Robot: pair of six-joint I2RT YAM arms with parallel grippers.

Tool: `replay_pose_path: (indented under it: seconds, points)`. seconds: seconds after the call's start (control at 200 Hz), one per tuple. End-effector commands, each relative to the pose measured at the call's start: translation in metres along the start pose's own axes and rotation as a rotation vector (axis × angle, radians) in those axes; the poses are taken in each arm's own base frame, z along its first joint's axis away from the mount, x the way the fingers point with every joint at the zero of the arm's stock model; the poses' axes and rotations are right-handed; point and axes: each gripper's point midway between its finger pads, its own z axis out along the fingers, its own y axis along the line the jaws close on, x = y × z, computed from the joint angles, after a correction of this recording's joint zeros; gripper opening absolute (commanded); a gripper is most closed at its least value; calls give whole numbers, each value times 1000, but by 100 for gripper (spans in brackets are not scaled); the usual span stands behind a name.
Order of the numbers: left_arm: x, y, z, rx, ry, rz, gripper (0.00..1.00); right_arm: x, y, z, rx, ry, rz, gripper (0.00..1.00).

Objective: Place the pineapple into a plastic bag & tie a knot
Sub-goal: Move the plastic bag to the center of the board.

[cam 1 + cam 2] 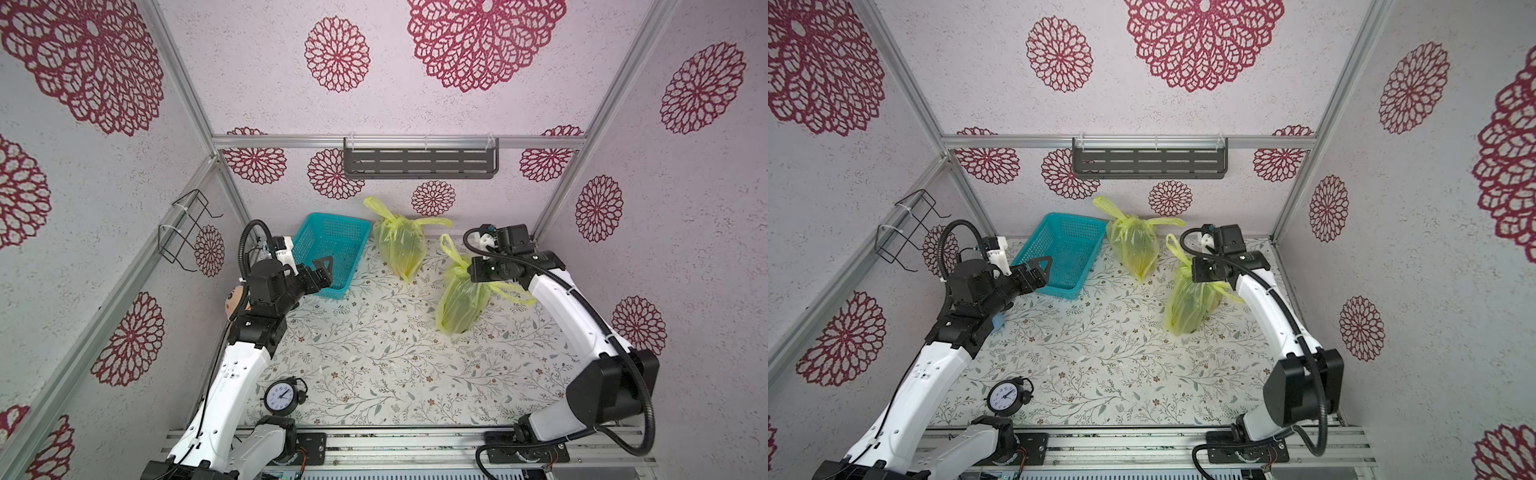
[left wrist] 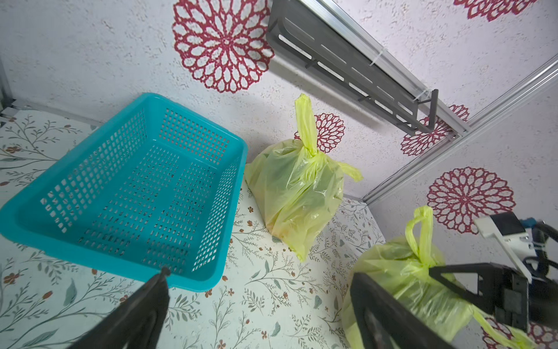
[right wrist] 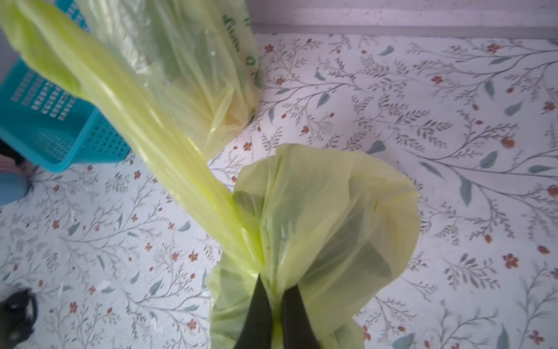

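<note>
yellow-green plastic bag [image 1: 459, 303], teal basket [image 1: 332, 249], floral tabletop [image 1: 395, 365], crimson-rosette walls [image 1: 249, 83]

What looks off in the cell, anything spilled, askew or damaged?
Nothing spilled or damaged. The far yellow bag stands knotted at the back; the near yellow bag leans, pinched at its neck by the right end effector. Only oddity: small white scraps on the mat.

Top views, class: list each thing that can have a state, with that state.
near bag: filled, neck pinched
far bag: filled, knotted, unheld
basket: empty
left end effector: open, empty
right end effector: shut on near bag
</note>
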Motion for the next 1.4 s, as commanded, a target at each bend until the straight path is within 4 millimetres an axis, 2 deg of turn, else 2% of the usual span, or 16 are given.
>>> replay_pose_path:
  seconds: [0.0, 0.17, 0.335, 0.505, 0.61, 0.661, 0.836, 0.881, 1.031, 1.216, 1.301, 1.396]
  points:
    - [4, 11, 0, -46, 13, 15, 97, -91, -7, -19, -17, -256, -64, 0]
    - [9, 16, -5, -67, 27, 13, 97, -133, -19, 10, -27, -254, -103, 0]
    - [15, 20, -8, -87, 41, 14, 97, -158, -20, 34, -49, -267, -133, 0]
    - [18, 26, -9, -118, 53, 13, 97, -161, -14, 66, -130, -276, -125, 0]
    - [18, 29, -10, -129, 52, 14, 97, -159, -10, 77, -175, -271, -105, 0]
    - [18, 30, -10, -136, 50, 14, 97, -160, -12, 78, -166, -273, -92, 13]
    - [16, 36, -12, -168, 35, 14, 97, -173, -20, 52, -92, -330, -39, 62]
    - [15, 39, -12, -186, 26, 15, 97, -177, -23, 42, -65, -351, -26, 70]
    - [9, 56, -22, -284, -28, 22, 97, -175, -34, 12, 26, -397, 6, 82]
    - [4, 82, -40, -428, -104, 31, 97, -164, -42, -17, 85, -437, 36, 89]
    - [7, 100, -50, -518, -141, 36, 97, -157, -50, -32, 133, -467, 71, 92]
    - [13, 127, -68, -661, -199, 44, 97, -145, -68, -58, 238, -538, 126, 97]
